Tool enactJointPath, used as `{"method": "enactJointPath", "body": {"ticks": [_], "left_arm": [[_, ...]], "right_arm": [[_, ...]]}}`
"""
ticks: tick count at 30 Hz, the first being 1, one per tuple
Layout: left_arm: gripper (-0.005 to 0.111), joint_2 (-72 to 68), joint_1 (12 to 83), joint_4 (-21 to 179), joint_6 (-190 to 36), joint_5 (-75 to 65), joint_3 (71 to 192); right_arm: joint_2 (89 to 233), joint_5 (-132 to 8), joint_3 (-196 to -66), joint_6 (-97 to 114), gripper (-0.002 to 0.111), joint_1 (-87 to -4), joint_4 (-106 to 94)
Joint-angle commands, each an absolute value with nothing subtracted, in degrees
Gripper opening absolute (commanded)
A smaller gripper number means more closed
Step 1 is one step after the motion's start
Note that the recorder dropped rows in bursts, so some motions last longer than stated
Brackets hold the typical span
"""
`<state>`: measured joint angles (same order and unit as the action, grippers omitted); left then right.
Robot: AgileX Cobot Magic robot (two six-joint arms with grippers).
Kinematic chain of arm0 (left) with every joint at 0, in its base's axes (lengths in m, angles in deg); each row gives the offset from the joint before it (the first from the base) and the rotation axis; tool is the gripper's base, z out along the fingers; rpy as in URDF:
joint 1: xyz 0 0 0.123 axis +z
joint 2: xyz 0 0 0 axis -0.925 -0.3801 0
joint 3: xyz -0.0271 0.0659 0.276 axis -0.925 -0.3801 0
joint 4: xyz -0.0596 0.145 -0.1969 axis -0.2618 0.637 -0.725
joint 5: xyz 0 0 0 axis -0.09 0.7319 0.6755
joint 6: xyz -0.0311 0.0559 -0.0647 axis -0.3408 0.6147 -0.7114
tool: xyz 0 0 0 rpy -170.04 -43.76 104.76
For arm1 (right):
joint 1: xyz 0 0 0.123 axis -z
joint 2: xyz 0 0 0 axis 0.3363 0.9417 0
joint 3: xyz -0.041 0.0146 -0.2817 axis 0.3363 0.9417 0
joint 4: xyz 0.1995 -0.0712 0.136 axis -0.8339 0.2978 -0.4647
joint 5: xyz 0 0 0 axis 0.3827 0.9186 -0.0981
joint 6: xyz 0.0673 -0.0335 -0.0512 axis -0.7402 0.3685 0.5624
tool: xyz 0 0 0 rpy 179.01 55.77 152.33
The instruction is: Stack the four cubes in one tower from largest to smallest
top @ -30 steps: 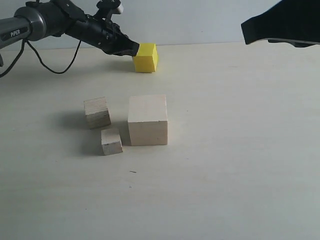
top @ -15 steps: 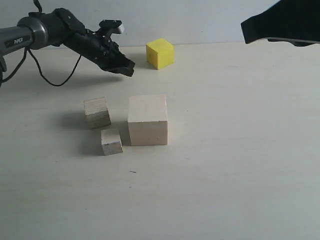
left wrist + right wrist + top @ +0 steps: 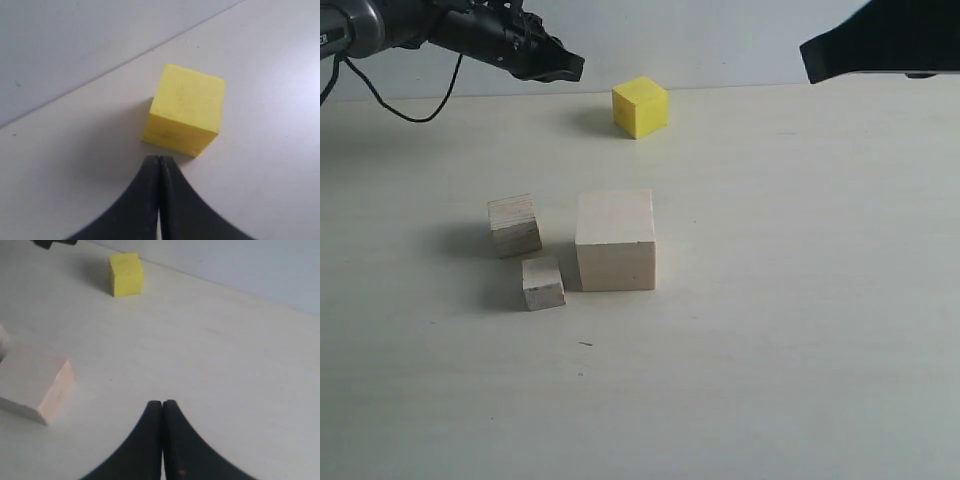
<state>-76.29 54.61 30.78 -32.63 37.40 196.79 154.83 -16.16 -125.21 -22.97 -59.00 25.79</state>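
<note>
The large pale wood cube (image 3: 615, 240) stands mid-table, with the layered plywood cube (image 3: 514, 224) to its left and the smallest pale cube (image 3: 543, 283) in front of that. The yellow cube (image 3: 640, 106) rests alone near the table's far edge, turned at an angle; it also shows in the left wrist view (image 3: 185, 110) and the right wrist view (image 3: 126, 274). No tower stands. My left gripper (image 3: 572, 68) hovers shut and empty, left of the yellow cube and apart from it (image 3: 159, 159). My right gripper (image 3: 162, 403) is shut and empty over bare table; its dark arm (image 3: 885, 40) fills the top right.
A pale wall (image 3: 720, 40) rises behind the table's far edge. A black cable (image 3: 410, 110) hangs from the left arm over the table's back left. The large cube's corner (image 3: 37, 387) shows in the right wrist view.
The left gripper was against the yellow cube, then drew away to the left and rose. The yellow cube ended up slightly farther right and rotated. The right arm stayed put.
</note>
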Motion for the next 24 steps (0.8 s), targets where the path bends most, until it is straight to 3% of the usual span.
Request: {"method": "enactJointPath", "body": {"ticks": [1,15,24], "left_arm": [[0.000,-75.41,56.27,30.53,-35.34,44.88,196.85],[0.000,-61.13,61.33,32.35,-38.18,49.03,186.64],[0.000,-50.52,61.57,36.45,-37.99,42.20,171.10]], "right_arm": [[158.49,-25.98,-125.00,-27.47,0.000,-56.00,33.05],[179.68,-58.08,-125.11,-29.09,0.000,-33.56,25.78],[201.00,-66.68,-136.75,-29.07,0.000,-29.00,24.13]]}}
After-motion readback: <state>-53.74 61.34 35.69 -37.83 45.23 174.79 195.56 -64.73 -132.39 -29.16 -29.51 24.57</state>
